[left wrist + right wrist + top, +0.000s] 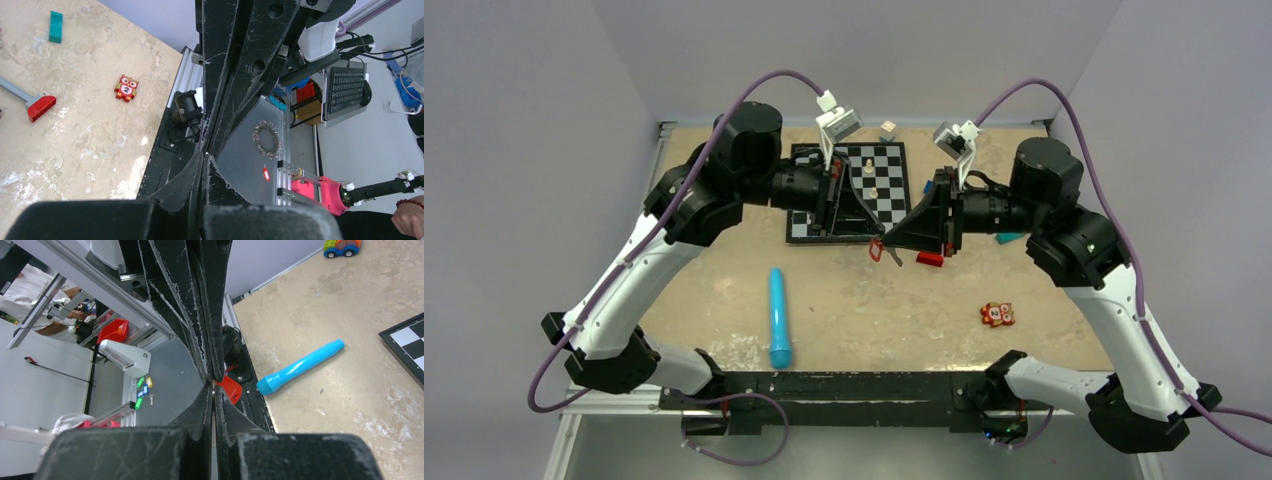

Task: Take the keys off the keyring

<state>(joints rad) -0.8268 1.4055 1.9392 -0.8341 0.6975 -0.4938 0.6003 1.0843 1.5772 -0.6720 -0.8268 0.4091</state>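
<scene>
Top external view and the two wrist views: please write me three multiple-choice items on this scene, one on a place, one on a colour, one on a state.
1. Where does the long light-blue plastic cylinder lie?
A. on a chessboard
B. on the beige tabletop, on the left arm's side
C. between two jaws

2. What colour is the oblong plastic key tag?
A. red
B. green
C. yellow

3. How do the right arm's jaws stand?
A. wide open
B. half open, with nothing near them
C. shut, with the key tag at their tips

Answers:
1 B: the top view shows it flat on the bare surface.
2 A: it shows red in the right wrist view.
3 C: that view shows no gap between them.
</scene>
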